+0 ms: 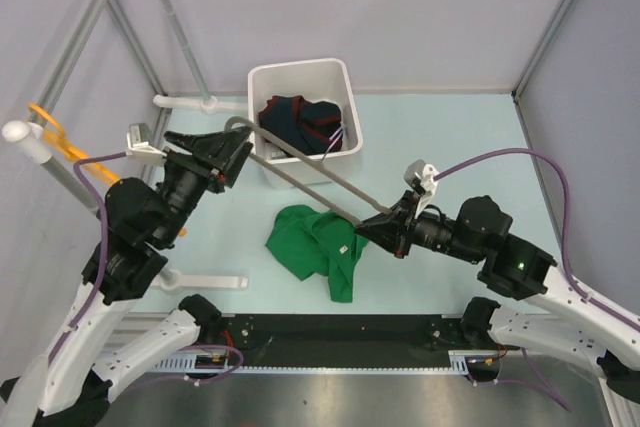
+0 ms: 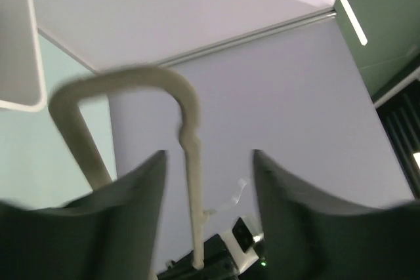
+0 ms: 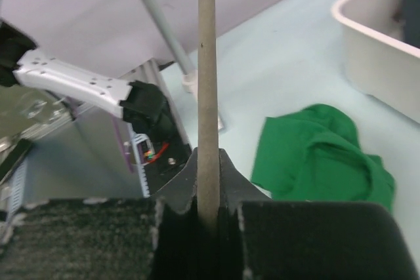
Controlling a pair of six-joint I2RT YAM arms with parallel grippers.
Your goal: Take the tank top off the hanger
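- As we look from above, grey walls enclose the mint desk; the green tank top lies crumpled there, off the hanger.
- Left wrist: left jaws apart around its bend.
- Right wrist: right jaws clamp its bar.

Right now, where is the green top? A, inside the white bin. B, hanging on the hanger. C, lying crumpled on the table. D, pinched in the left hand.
C: the green top lies in a crumpled heap on the table, off the hanger, whose bar the right hand grips.
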